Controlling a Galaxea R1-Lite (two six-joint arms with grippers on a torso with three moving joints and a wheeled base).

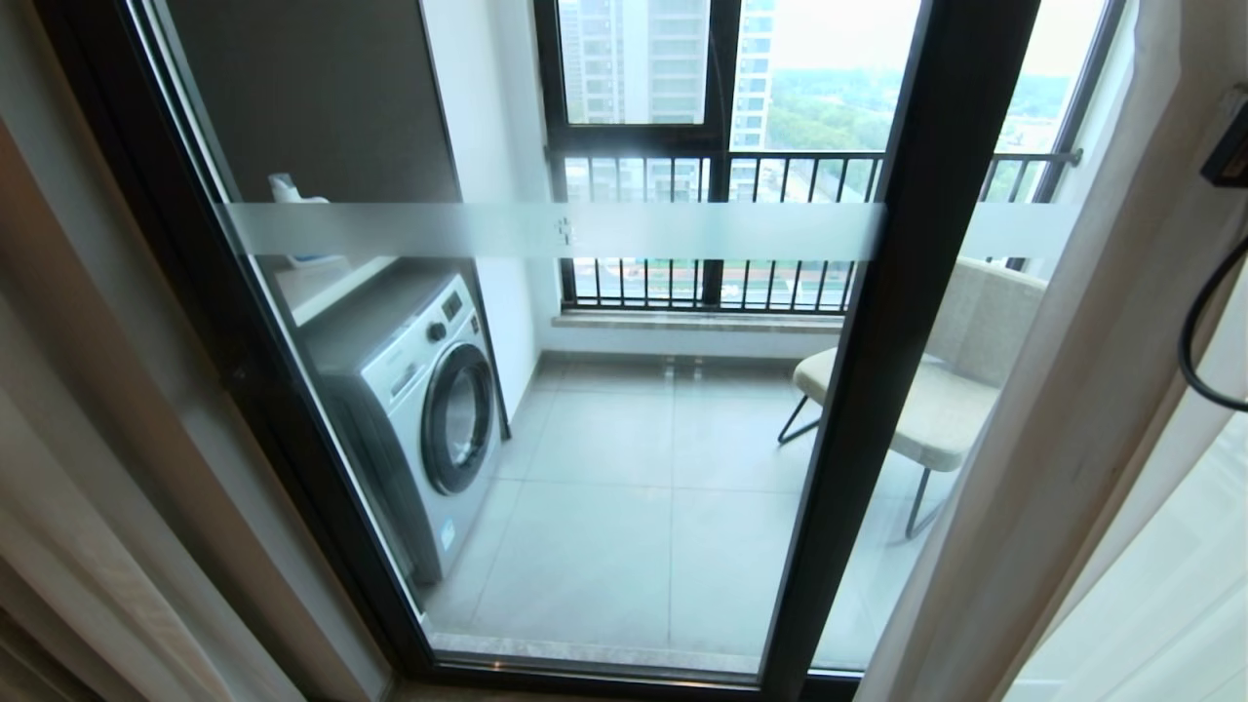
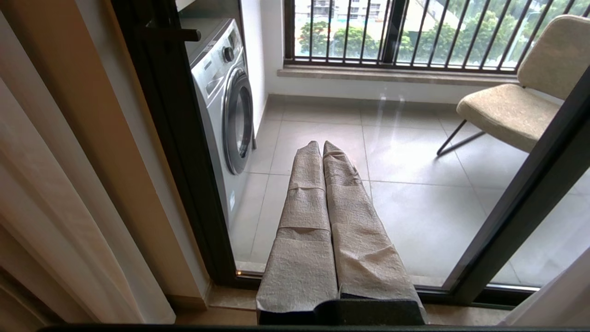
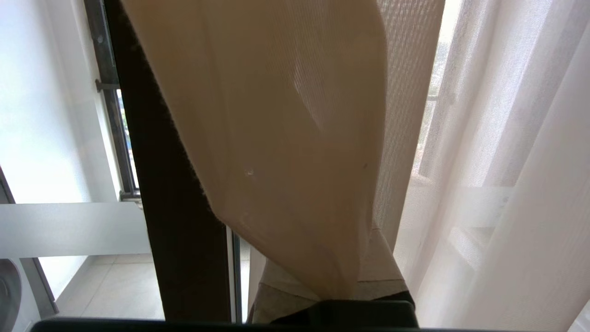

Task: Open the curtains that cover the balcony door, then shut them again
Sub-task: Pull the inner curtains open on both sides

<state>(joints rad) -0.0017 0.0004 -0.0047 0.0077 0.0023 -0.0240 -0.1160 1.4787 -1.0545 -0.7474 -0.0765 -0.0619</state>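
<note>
The curtains (image 1: 1063, 409) stand drawn apart: one cream-beige panel hangs at the right of the head view, and the other (image 1: 88, 487) falls along the left edge. Beside the right panel hangs the thin white sheer (image 3: 507, 175) (daylight glows through its weave). Between the two panels the balcony door (image 1: 907, 322) is uncovered, its thick black frame crossing the glass and a frosted band (image 1: 546, 230) running level across the panes.

The right end effector (image 3: 332, 286) is clamped on a fold of the beige curtain; in the right wrist view the cloth rises from between its wrapped fingers (image 3: 276, 295) and spreads wide in front of the camera, just beside the black door frame. In the head view only a dark corner of that arm and a looping black cable (image 1: 1194, 341) show at the right edge.

The left end effector (image 2: 321, 146) holds nothing: its two long fingers, wrapped in beige cloth, lie pressed together and point toward the door glass, apart from the left curtain panel (image 2: 60, 184) that hangs beside it.

Through the glass lies the balcony's grey tiled floor (image 1: 624, 507). A white washing machine (image 1: 429, 409) stands at the left against the wall, with a pale bottle (image 1: 288, 190) on the ledge above it. A beige chair (image 1: 936, 390) on thin dark legs stands at the right. Behind them is a black-framed window (image 1: 717, 97) with railing bars (image 1: 780, 180), and tower blocks and trees beyond.
</note>
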